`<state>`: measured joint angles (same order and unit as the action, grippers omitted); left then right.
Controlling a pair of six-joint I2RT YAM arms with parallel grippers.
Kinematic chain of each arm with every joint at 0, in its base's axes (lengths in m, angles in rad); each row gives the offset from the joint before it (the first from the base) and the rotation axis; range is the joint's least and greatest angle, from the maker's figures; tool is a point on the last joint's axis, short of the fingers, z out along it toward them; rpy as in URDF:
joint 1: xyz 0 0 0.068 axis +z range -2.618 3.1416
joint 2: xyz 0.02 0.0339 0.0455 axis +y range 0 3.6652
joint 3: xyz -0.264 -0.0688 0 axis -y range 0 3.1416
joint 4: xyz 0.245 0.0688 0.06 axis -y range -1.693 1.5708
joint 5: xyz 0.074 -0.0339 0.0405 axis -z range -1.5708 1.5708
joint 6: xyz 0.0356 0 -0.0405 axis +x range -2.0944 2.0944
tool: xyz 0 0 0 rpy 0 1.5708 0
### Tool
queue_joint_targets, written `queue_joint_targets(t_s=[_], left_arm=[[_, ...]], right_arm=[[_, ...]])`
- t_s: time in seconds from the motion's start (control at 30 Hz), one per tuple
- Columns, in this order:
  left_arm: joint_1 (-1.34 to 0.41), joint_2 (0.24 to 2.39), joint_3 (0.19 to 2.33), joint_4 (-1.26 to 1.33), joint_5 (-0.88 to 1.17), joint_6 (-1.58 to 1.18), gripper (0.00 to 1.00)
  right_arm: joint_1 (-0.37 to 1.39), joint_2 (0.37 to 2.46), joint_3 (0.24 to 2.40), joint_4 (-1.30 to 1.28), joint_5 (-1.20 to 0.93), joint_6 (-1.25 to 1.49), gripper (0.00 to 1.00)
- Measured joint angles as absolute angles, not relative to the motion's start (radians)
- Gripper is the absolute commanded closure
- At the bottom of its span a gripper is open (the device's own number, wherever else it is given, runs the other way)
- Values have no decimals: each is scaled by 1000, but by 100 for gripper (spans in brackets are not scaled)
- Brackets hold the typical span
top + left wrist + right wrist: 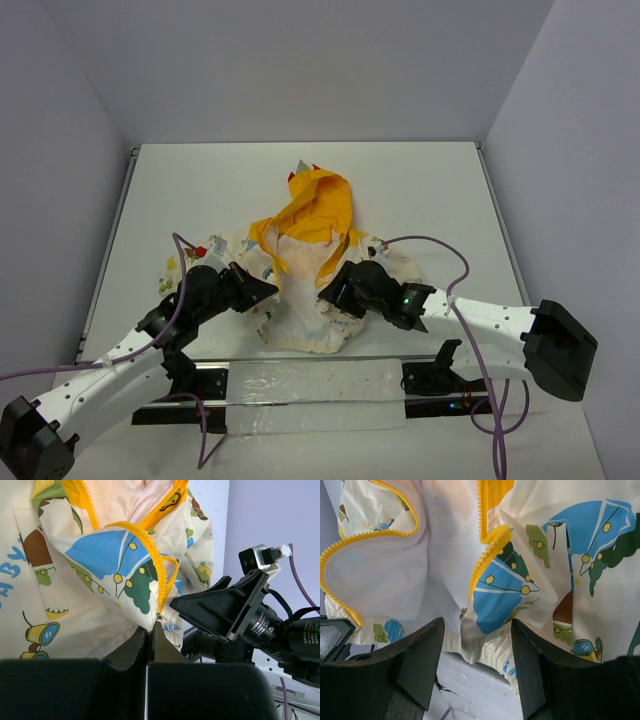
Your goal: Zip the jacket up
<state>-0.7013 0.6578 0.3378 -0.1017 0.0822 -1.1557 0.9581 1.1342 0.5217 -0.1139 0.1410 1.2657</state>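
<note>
Left arm [110, 370] is nearest in the top view, base at bottom-left, reaching fwd and inward. Left gripper [268, 291] is at the jacket's [305, 310] lower left edge. In the L wrist view its fingers [137, 645] are pressed together, pinching the cream hem corner right at the bottom end of the yellow zipper teeth [150, 545]. That front panel is lifted and folded over, blue and green print showing. A dark-outlined mark sits higher up on the orange edging.

Jacket lies mid-table [420, 190], just ahead of both grippers, front open, pale inner fabric showing between the two zipper edges. Yellow-orange hood [312, 205] is bunched at the far end, red bits at its tip.

Right gripper [328, 292] is at the lower right edge of the jacket, opposite the L one and near it. In the R wrist view its fingers [420, 650] are spread, with the hem and the lower end of the other zipper edge between them; can't tell if either finger touches fabric. Right arm [490, 325] runs back to its base at lower right.
</note>
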Motion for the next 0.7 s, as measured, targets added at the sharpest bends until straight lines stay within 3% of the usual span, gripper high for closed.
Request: queue_joint_targets(t_s=[0.17, 0.33, 0.4, 0.7], left_arm=[[-701, 658, 338, -102, 82, -1156, 100], [-701, 657, 338, -102, 82, -1156, 100], [-701, 657, 338, -102, 82, -1155, 100], [-701, 651, 341, -112, 83, -1139, 100]], right_arm=[[958, 1157, 522, -102, 138, 1268, 62], [960, 1164, 522, -97, 138, 1271, 96], [960, 1162, 522, -97, 138, 1272, 100], [923, 995, 485, -62, 111, 1152, 100]])
